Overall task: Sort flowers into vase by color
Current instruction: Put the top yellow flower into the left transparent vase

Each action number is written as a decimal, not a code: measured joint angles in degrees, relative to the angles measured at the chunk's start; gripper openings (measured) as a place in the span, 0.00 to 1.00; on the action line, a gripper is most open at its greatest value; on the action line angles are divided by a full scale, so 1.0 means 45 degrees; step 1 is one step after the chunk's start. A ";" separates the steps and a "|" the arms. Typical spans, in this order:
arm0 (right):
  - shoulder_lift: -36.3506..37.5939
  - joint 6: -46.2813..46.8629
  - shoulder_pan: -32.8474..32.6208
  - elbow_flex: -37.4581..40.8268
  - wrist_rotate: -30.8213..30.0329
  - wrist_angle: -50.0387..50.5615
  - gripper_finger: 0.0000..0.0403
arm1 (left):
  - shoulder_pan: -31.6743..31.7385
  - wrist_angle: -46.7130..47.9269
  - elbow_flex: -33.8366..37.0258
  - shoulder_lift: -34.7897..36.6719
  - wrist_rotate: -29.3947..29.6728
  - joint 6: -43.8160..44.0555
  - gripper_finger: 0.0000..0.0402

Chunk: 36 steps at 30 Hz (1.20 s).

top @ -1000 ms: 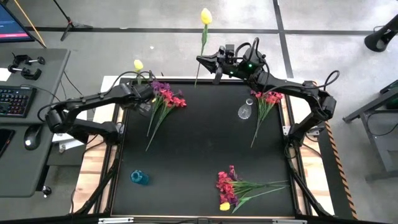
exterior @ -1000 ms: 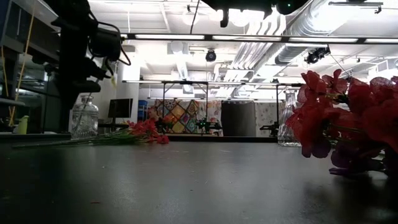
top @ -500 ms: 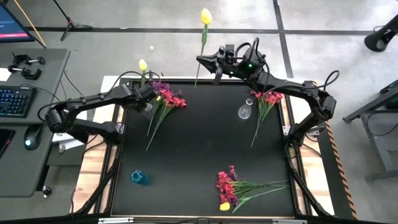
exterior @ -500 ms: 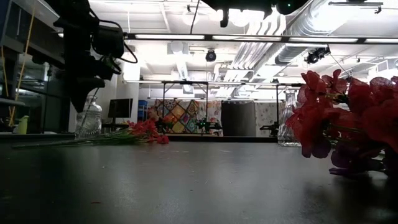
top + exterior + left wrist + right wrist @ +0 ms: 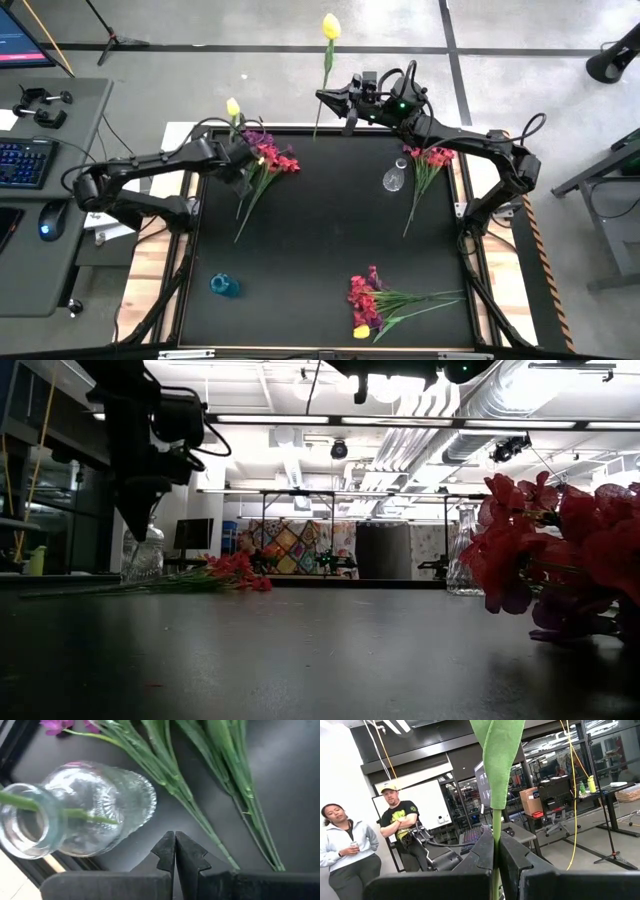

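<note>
My right gripper [image 5: 325, 97] hangs above the table's far edge, shut on a yellow flower [image 5: 331, 26] with a long green stem. My left gripper [image 5: 175, 840] is shut and empty, pointing steeply down beside a clear glass vase [image 5: 75, 810] at the far left. That vase stands on its base and holds a yellow flower [image 5: 233, 107]. A pink and purple bunch [image 5: 268, 158] lies flat by it. A second clear vase [image 5: 393, 180] stands at the far right, with red flowers [image 5: 433, 156] lying beside it. A mixed bunch [image 5: 372, 300] lies near the front edge. My right gripper pinches the yellow flower's green stem [image 5: 494, 822] between its two fingers, below a leaf [image 5: 500, 765] and well below the bloom. The fingers reach out about level toward the left and lie across the stem. The flower is lifted clear of the table, bloom up.
A small blue vase [image 5: 224, 285] stands at the near left. In the low view the red blooms [image 5: 560, 550] fill the right side. Two people [image 5: 375, 840] stand in the room beyond. A desk with a keyboard [image 5: 22, 162] is left of the table.
My left gripper has shifted a little toward the table's right and rolled at the wrist, staying shut. The yellow bloom in the left vase has shifted slightly the same way. My right gripper has kept still with its flower.
</note>
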State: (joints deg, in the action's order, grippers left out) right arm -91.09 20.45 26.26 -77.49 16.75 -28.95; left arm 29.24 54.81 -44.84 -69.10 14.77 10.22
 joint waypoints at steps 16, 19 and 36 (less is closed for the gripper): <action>0.0000 -0.0043 0.0004 0.0000 0.0000 0.0000 0.00 | 0.0412 0.3670 -0.1216 0.0777 0.4022 0.3556 0.00; 0.0000 -0.0002 0.0003 0.0000 0.0000 0.0004 0.00 | 0.0962 0.2109 -0.0782 0.0772 0.4385 0.2793 0.00; 0.0000 0.0151 -0.0001 0.0000 0.0087 0.0000 0.00 | 0.1915 -0.0539 0.0063 0.0563 0.3332 0.0547 0.00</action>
State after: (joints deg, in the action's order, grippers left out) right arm -91.09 21.12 26.26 -77.49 17.15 -28.95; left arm 37.86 52.38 -44.56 -66.57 29.76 12.68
